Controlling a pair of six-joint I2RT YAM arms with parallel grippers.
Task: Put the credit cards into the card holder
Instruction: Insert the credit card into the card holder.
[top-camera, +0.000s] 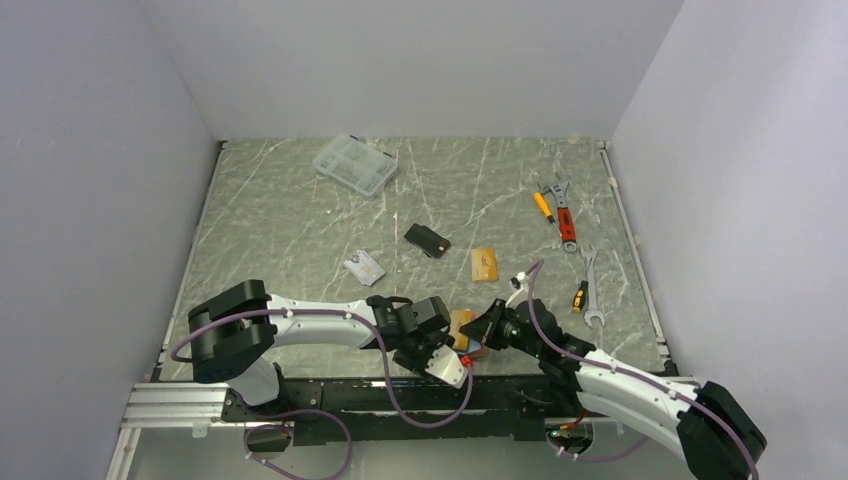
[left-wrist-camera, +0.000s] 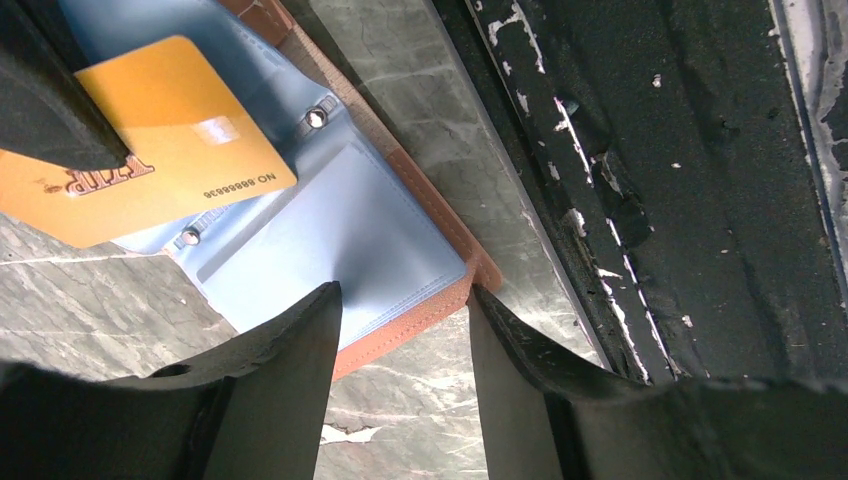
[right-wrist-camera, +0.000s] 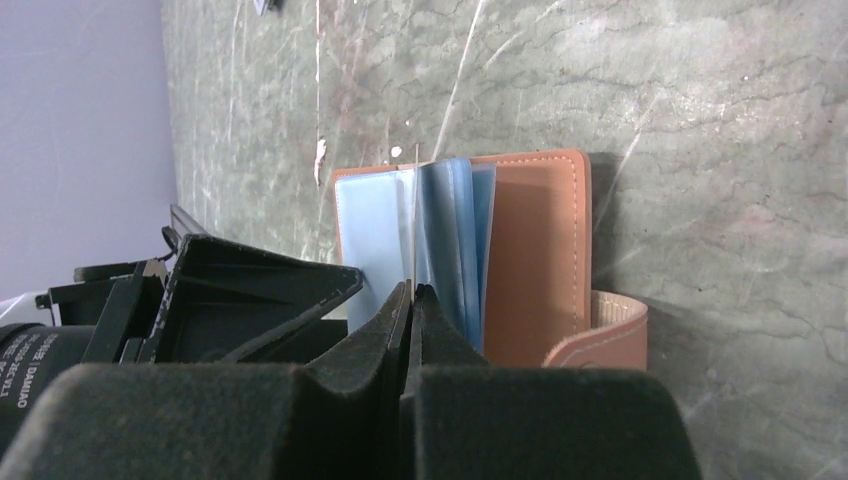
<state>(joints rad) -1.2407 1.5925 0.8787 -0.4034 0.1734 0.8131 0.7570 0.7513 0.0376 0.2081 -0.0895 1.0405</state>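
From above I see both end effectors crowding the card holder (top-camera: 461, 322) at the worktop's (top-camera: 300, 220) near edge.

Left wrist: the left end effector (left-wrist-camera: 405, 340) stands half open astride the holder's edge, probably steadying it, and grips nothing. The orange card (left-wrist-camera: 170, 150) overlaps the sleeves (left-wrist-camera: 330, 240).

Right wrist: the right end effector (right-wrist-camera: 412, 300) is pinched shut on that card, presenting it edgewise.

"NO." and eights on orange-gold card (left-wrist-camera: 200, 120)
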